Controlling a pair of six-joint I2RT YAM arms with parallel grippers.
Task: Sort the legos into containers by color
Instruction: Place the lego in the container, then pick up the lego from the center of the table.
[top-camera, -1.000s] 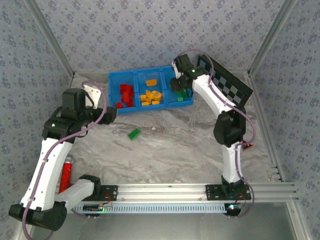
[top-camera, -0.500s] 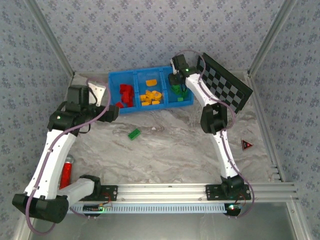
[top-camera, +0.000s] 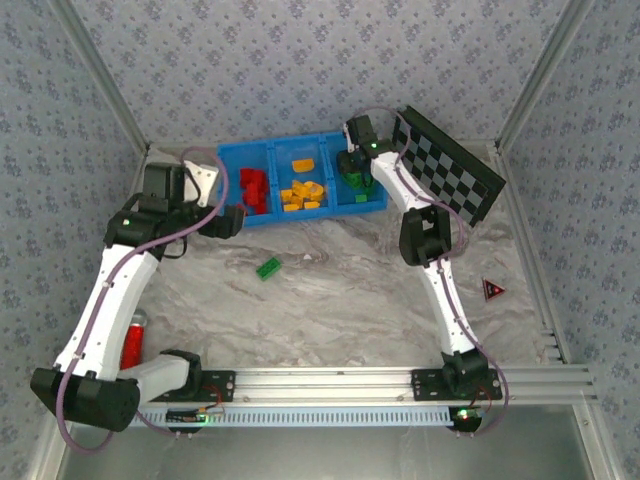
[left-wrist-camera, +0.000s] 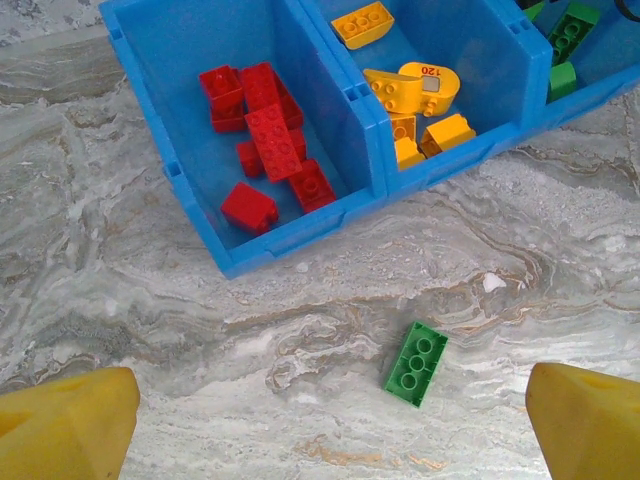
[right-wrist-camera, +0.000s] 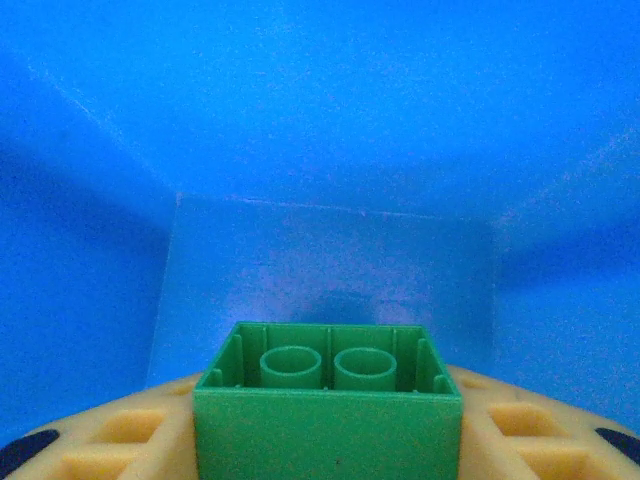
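Descent done, my right gripper (right-wrist-camera: 328, 445) in the right-hand compartment (right-wrist-camera: 330, 150) flanks a green brick (right-wrist-camera: 328, 415), grip unclear, release due.

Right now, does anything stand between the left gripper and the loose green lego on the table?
Nothing visible does. In the left wrist view the loose green lego lies alone on the table, ahead of the open left gripper; the blue tray sits beyond it.

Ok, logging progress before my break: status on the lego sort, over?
Left end effector open above table. Right end effector inside right compartment, green lego between its fingers, grip unclear. Loose green lego on table, nothing blocking it.
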